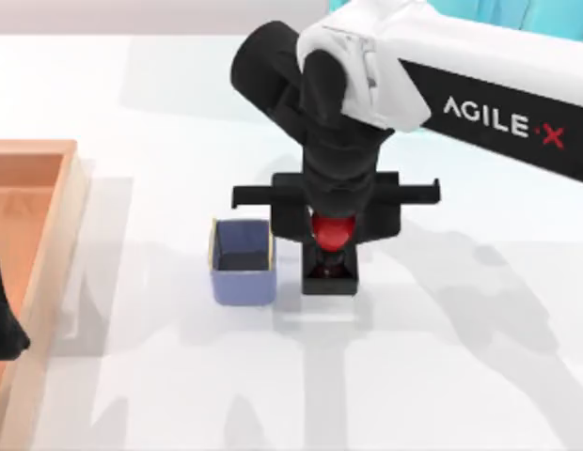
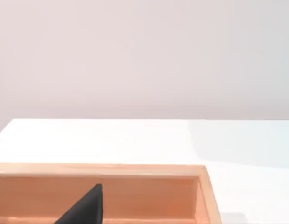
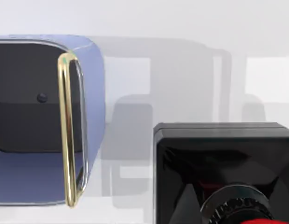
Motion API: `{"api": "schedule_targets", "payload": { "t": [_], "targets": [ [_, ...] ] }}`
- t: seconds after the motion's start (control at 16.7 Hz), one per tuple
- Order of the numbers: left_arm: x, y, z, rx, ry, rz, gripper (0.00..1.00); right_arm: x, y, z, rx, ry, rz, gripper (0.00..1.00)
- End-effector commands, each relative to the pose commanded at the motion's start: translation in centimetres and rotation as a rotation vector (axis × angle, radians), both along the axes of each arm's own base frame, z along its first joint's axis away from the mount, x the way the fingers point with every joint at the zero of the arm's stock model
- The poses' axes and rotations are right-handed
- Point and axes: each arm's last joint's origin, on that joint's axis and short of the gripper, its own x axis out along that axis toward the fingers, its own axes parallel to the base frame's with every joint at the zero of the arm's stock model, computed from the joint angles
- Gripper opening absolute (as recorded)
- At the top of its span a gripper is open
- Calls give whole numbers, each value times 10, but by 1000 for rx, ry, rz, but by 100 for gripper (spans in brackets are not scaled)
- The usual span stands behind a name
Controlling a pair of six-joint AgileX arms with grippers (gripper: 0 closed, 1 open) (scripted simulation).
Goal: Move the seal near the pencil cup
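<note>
The seal (image 1: 329, 274) is held upright a little above the white table, a black square base with a round red knob. It is just to the right of the pencil cup (image 1: 243, 265), a narrow gap between them. My right gripper (image 1: 335, 205) hangs straight over the seal's knob and holds it. In the right wrist view the seal's black base (image 3: 219, 158) fills the near corner, with the blue cup (image 3: 91, 93) and its tan rim beside it. My left gripper (image 1: 2, 324) is parked at the table's left edge over the tray.
A big orange wooden tray (image 1: 70, 216) lies along the left side of the table; its rim (image 2: 135, 170) crosses the left wrist view. The right arm's white link reaches in from the upper right. Open tabletop lies in front of and to the right of the seal.
</note>
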Motion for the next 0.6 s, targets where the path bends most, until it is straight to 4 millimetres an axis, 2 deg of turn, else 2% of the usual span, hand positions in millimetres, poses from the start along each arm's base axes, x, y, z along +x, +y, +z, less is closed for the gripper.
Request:
{"api": "schedule_targets", "payload": {
  "t": [0.36, 0.6],
  "targets": [
    [0, 0, 0, 0, 0, 0, 100, 0, 0, 0, 0, 0, 0, 98],
    [0, 0, 0, 0, 0, 0, 100, 0, 0, 0, 0, 0, 0, 100]
  ]
}}
